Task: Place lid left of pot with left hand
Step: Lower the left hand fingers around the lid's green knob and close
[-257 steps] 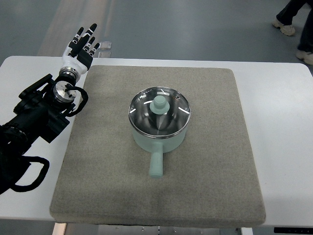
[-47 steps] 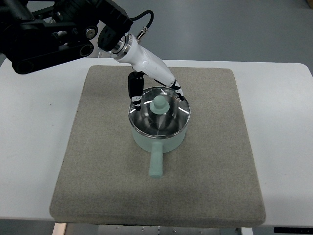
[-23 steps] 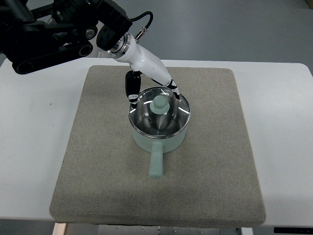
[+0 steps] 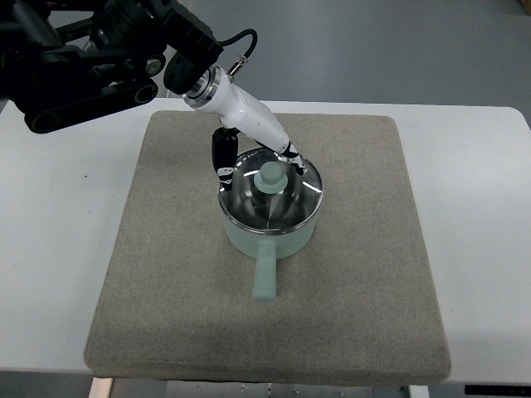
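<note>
Glass and steel, the lid (image 4: 270, 193) sat on the mint pot (image 4: 270, 220) at mid-frame on the grey mat (image 4: 166, 274), its knob (image 4: 270, 177) not yet gripped. To do this step well, the fingers would need to close squarely round the knob, lift straight up clear of the rim, then carry toward the bare mat at the left of the frame; a lopsided pinch could tip the lid or drag the pot. The left hand (image 4: 253, 153) reached down from the upper left, its white palm slanted over the pot's far rim, thumb (image 4: 221, 157) hanging outside the left edge and dark fingertips (image 4: 292, 157) beside the knob, spread and holding nothing.
</note>
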{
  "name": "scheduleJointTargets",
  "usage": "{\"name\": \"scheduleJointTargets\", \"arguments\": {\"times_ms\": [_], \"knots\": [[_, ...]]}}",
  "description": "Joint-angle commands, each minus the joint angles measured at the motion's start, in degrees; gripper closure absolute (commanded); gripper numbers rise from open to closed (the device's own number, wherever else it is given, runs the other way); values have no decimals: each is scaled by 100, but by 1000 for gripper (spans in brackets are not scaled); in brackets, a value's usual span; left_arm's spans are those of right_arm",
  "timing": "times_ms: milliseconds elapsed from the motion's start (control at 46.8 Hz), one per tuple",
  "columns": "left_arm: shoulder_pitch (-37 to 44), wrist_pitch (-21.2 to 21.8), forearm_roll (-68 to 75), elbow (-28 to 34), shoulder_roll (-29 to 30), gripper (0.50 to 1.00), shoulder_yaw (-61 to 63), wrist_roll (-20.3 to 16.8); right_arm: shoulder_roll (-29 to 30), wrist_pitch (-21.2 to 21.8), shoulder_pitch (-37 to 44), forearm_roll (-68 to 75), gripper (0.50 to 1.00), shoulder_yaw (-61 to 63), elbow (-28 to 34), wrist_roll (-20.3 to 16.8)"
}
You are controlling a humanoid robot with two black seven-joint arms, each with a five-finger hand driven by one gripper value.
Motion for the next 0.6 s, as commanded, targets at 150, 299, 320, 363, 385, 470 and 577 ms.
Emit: {"name": "scheduleJointTargets", "arguments": {"times_ms": [150, 299, 320, 363, 385, 470, 577], "knots": [[2, 0, 106, 75, -87, 677, 8, 9, 0, 0, 0, 0, 579, 0, 0, 0], [20, 0, 168, 172, -193, 716, 0, 0, 0, 0, 0, 0, 579, 0, 0, 0], [28, 0, 168, 172, -193, 716, 0, 0, 0, 0, 0, 0, 579, 0, 0, 0], [37, 0, 168, 172, -202, 718, 0, 0, 0, 0, 0, 0, 579, 0, 0, 0], [55, 0, 168, 172, -210, 718, 0, 0, 0, 0, 0, 0, 579, 0, 0, 0], [81, 0, 168, 172, -246, 718, -9, 0, 0, 0, 0, 0, 579, 0, 0, 0], [81, 0, 159, 172, -246, 718, -27, 0, 0, 0, 0, 0, 576, 0, 0, 0]]}}
